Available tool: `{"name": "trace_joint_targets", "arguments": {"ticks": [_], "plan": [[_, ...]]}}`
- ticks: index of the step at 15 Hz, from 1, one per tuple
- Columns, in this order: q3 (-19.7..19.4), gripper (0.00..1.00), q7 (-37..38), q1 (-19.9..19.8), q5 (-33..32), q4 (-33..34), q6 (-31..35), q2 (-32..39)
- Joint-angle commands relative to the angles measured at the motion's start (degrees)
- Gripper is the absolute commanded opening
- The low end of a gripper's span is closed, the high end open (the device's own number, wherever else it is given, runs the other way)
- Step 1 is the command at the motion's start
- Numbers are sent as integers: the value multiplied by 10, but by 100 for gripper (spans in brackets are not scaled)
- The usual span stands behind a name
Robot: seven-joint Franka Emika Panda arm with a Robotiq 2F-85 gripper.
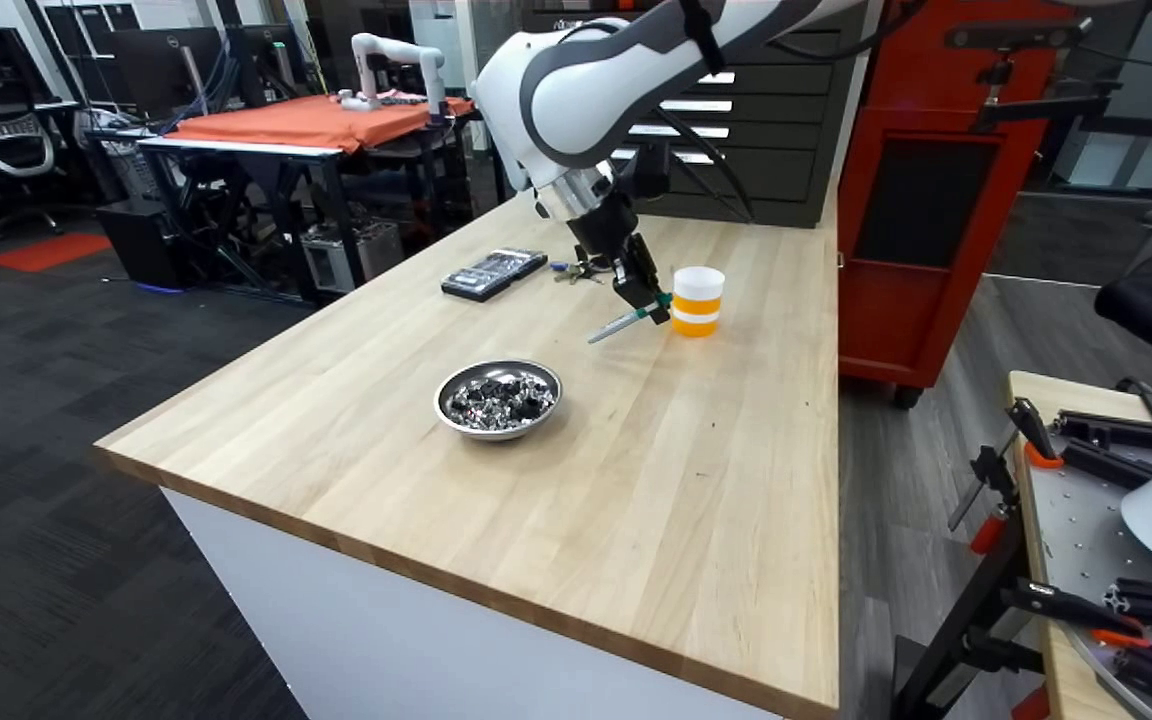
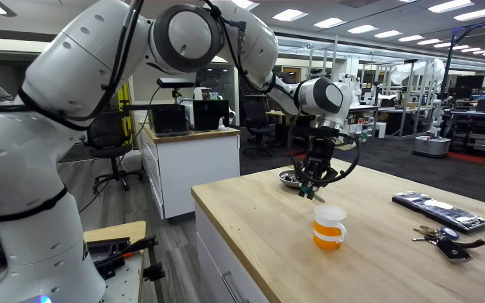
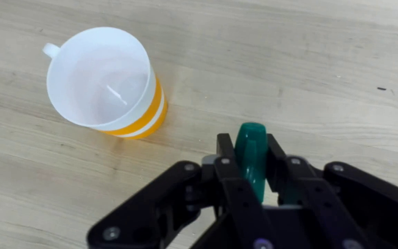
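Glossy plastic forms the marker cap [image 3: 250,152], while the mug [image 1: 697,303] is smooth, faintly translucent plastic. The bowl [image 1: 498,434] is shiny metal, the bench [image 1: 636,500] smooth, grained wood.

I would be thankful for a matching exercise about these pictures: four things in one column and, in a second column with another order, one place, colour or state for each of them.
Column 1
1. the marker
2. the mug
3. the metal bowl
4. the keys

Column 2
A. holding small shiny and dark pieces
B. clamped in the gripper
C. lying beside the flat black case
D. orange and white, standing upright

Right pairs: 1-B, 2-D, 3-A, 4-C
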Motion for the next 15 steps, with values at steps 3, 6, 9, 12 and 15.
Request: {"name": "trace_joint_targets", "arguments": {"ticks": [3,6,9,12,15], "plan": [[-6,6,72,4,30,-131,80,-66],[-5,11,94,4,41,-189,115,-94],[-7,55,116,6,46,-244,138,-126],[-9,75,138,8,51,-288,158,-157],[-9,94,154,9,54,-324,175,-183]]}}
